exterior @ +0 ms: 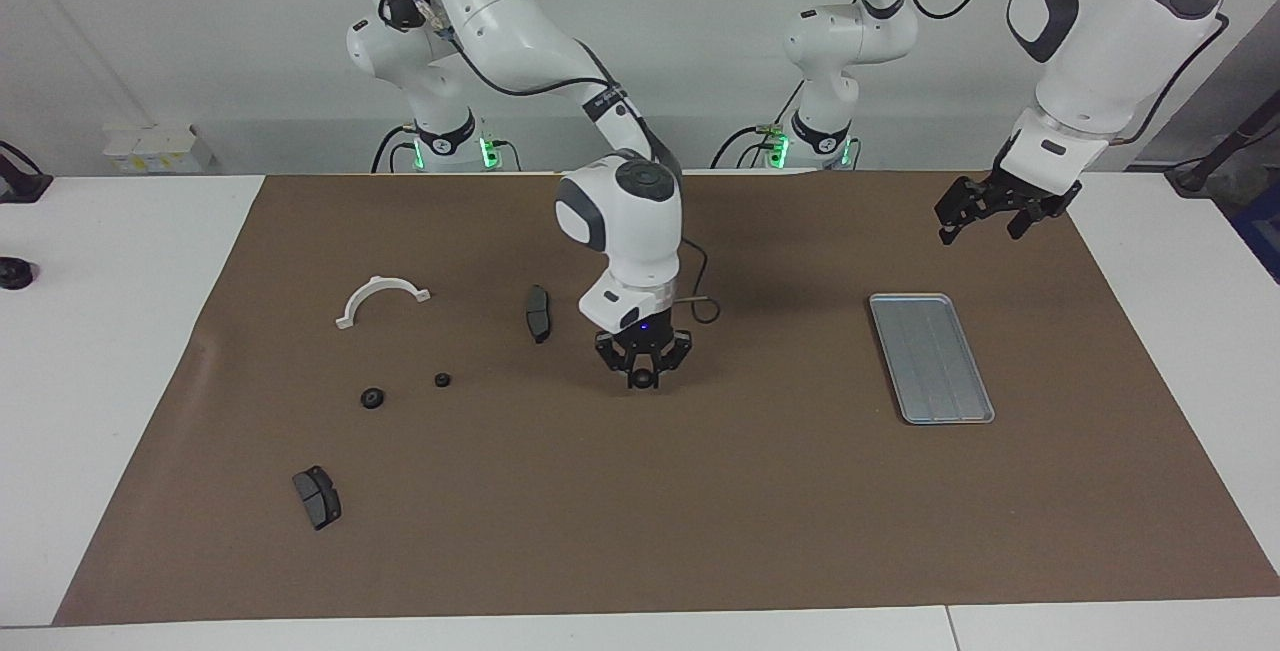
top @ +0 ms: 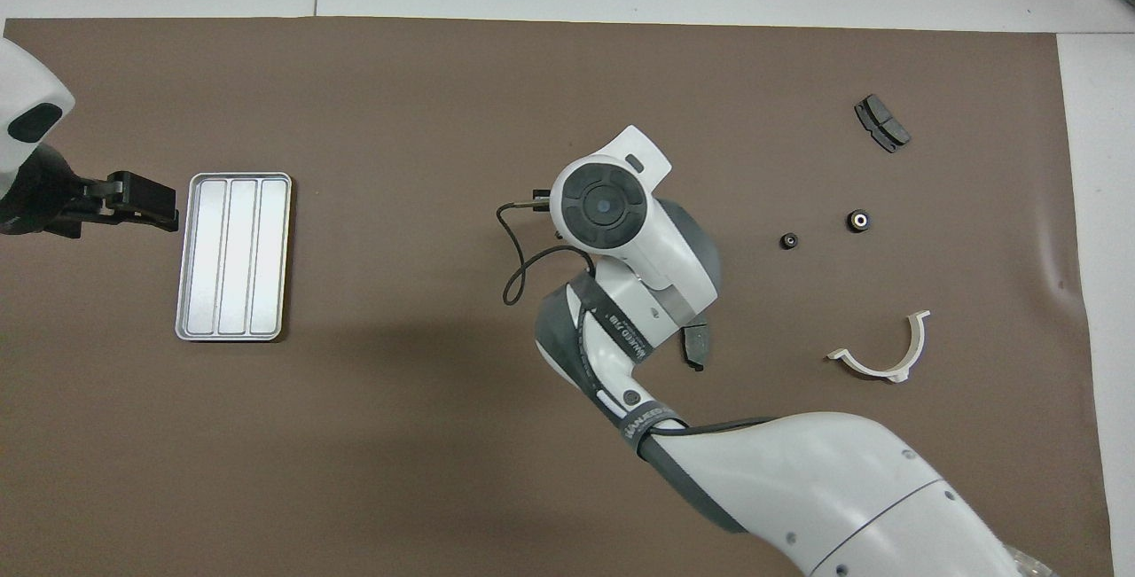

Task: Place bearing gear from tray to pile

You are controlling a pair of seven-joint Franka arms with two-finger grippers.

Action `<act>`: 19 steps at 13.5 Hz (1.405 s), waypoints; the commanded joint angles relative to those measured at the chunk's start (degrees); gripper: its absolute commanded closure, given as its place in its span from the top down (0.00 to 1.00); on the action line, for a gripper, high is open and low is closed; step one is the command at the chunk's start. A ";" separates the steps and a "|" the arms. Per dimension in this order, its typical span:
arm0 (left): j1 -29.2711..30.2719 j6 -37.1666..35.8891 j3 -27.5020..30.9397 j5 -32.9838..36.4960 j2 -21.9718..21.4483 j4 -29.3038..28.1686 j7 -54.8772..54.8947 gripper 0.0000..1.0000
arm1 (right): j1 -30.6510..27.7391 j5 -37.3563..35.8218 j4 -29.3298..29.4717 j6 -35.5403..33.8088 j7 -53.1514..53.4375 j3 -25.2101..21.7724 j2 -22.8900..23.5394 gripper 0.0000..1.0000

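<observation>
My right gripper [exterior: 640, 374] is shut on a small black bearing gear [exterior: 640, 380] and hangs just over the brown mat, beside a dark brake pad [exterior: 538, 313]. In the overhead view the right wrist hides the gripper and the gear. The silver tray [exterior: 930, 356] [top: 233, 255] lies toward the left arm's end and looks bare. The pile is a white half-ring bracket [exterior: 383, 298] [top: 882, 351], that brake pad [top: 696, 345] and a second brake pad [exterior: 317, 496] [top: 880, 122]. My left gripper [exterior: 982, 229] [top: 164, 205] waits open, up in the air beside the tray.
Two more small black gears [exterior: 372, 398] [exterior: 442, 380] lie on the mat among the pile's parts, also seen from above [top: 857, 221] [top: 788, 241]. A black cable [top: 519, 267] loops off the right wrist. The brown mat [exterior: 700, 511] covers most of the white table.
</observation>
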 commanded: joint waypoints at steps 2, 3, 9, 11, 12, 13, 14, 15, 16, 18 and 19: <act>0.05 1.17 0.14 -0.60 -1.98 -2.22 0.48 1.00 | -7.47 1.41 -1.36 1.02 -10.43 1.43 -1.18 0.00; 0.14 1.08 0.14 -0.60 -1.98 -2.22 0.40 1.00 | -9.06 4.47 -1.01 1.81 -14.11 1.43 -1.01 0.00; 0.49 1.08 0.05 -0.60 -1.98 -2.22 0.04 1.00 | -19.17 11.44 -0.48 3.48 -34.08 1.34 0.40 0.00; 0.84 0.99 0.05 -0.60 -1.98 -2.22 0.13 1.00 | -21.45 11.53 1.97 3.75 -36.46 1.43 1.71 0.00; 0.84 0.99 0.14 -0.60 -1.98 -2.22 0.13 1.00 | -22.42 11.70 2.85 3.75 -37.08 1.43 1.98 0.00; 0.84 0.99 0.14 -0.60 -1.98 -2.22 0.13 1.00 | -23.39 12.31 3.12 3.84 -38.13 1.52 2.59 0.00; 0.84 0.99 0.14 -0.60 -1.98 -2.22 0.13 1.00 | -23.92 13.28 3.74 4.27 -39.27 1.43 3.12 0.00; 0.84 0.99 0.05 -0.60 -1.98 -2.22 0.13 1.00 | -24.62 14.16 4.26 6.63 -40.68 1.52 4.08 0.00; 0.84 0.99 0.05 -0.60 -1.98 -2.22 0.13 1.00 | -25.15 14.51 4.44 7.87 -40.87 1.52 4.44 0.00; 0.84 0.99 0.05 -0.60 -1.98 -2.22 0.13 1.00 | -26.12 15.13 4.88 9.71 -41.83 1.61 5.59 0.00; 0.84 0.99 0.05 -0.60 -1.98 -2.22 0.13 1.00 | -26.21 15.65 4.54 11.47 -42.88 1.69 5.76 0.09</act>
